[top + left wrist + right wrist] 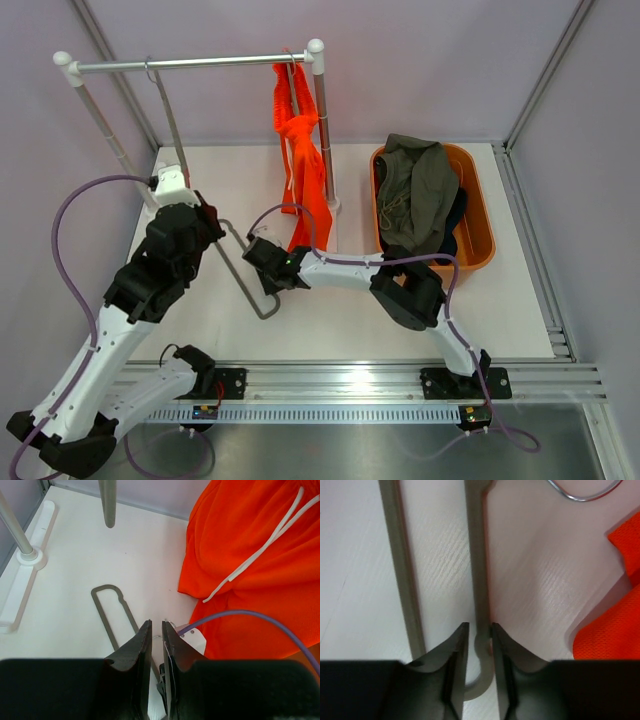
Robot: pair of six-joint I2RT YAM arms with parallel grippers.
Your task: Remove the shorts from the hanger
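The bright orange shorts (305, 180) hang from a hanger at the right end of the rack's rail (200, 64); they also show in the left wrist view (250, 570) and the right wrist view (615, 625). The olive-grey shorts (415, 190) lie in the orange bin (482, 205), on top of the dark navy shorts (452, 235). A bare grey hanger (247, 275) lies flat on the table. My right gripper (258, 250) is low over it, its jaws closing round the hanger's bar (478, 580). My left gripper (215, 222) is shut and empty (156, 625) just left of it.
A second bare hanger (165, 110) hangs near the rail's left end. The rack's right post (325, 130) stands just right of the orange shorts, and its left foot (27, 555) is at the table's left. Walls enclose the table.
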